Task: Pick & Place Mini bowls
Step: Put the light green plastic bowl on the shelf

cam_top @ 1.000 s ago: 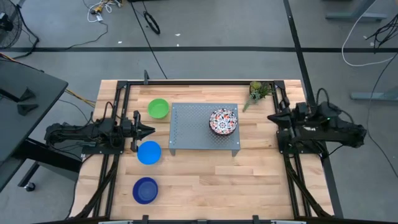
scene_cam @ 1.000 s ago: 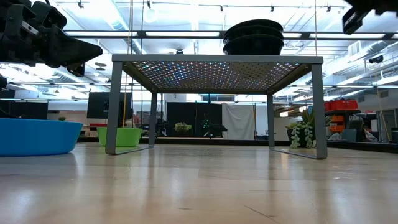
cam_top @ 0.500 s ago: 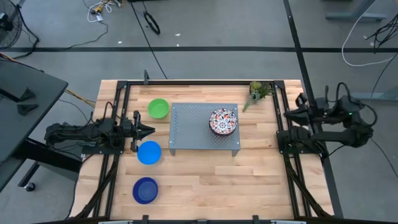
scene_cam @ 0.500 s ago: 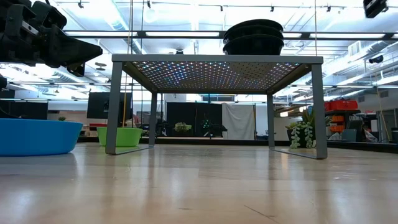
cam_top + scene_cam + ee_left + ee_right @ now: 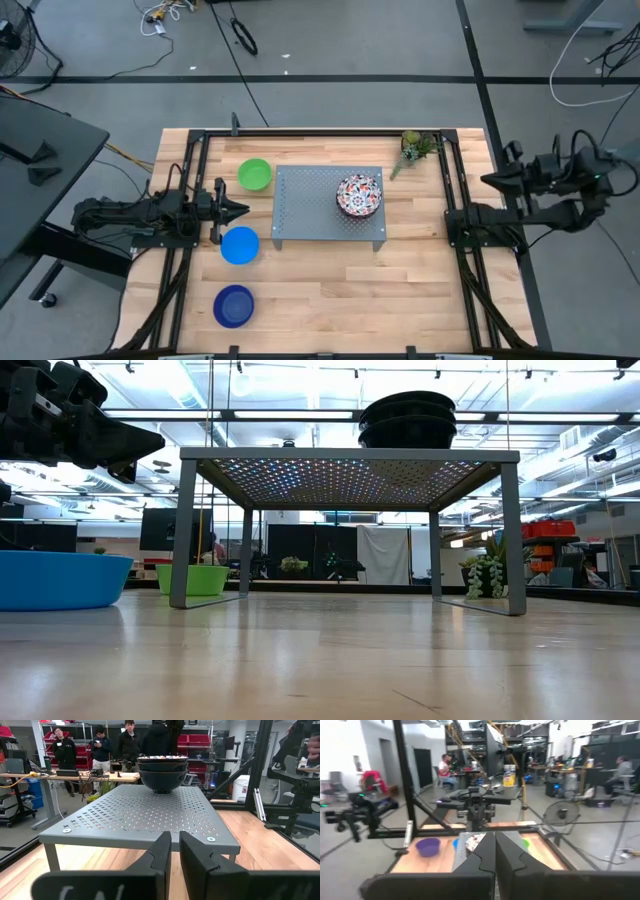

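Sitting rim-up on the grey perforated metal stand is the stack of floral mini bowls, three nested deep by the look of the left wrist view, toward the stand's three o'clock side. Being round, they have no long axis to speak of; every mouth faces straight up. The three plastic ones lie on the wooden table itself, also mouth-up: the green mini bowl at about ten o'clock from the stand, just off its corner, the light blue mini bowl at about eight o'clock beside the stand's leg, and the dark blue mini bowl well apart at seven o'clock near the table's front edge.

From the table's nine o'clock edge the left arm reaches level toward the stand, its left gripper hanging between the green and light blue bowls. Its fingers stand a narrow slit apart and hold nothing (they point right at the stand's edge). Folded back beyond the table's three o'clock edge, the right arm carries the right gripper up high, fingers pressed together and empty. A small green potted plant stands at the stand's one o'clock corner.
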Robot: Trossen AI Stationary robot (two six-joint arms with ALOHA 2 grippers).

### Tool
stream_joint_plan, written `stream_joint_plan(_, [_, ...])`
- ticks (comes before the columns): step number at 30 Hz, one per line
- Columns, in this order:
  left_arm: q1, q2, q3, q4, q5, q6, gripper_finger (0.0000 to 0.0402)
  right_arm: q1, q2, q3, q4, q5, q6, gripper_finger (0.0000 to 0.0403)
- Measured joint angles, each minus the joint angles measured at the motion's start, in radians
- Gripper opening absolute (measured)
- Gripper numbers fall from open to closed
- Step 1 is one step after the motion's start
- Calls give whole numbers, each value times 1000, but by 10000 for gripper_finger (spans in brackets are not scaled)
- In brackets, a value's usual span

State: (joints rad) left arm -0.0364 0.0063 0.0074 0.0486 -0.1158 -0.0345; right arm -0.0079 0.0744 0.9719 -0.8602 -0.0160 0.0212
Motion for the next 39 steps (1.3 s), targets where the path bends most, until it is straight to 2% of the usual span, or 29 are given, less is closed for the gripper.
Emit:
stream_joint_plan(8, [0, 0, 0, 0, 0, 0, 44, 107, -1, 24, -85, 81, 7, 0])
stream_joint_plan(17, [0, 0, 0, 0, 0, 0, 44, 141, -1, 24, -92, 126, -29, 0])
stream_joint_plan(25, [0, 0, 0, 0, 0, 0, 44, 101, -1, 24, -92, 131, -46, 0])
stream_joint_plan(39, [0, 0, 0, 0, 0, 0, 44, 16, -1, 23, -138, 68, -30, 0])
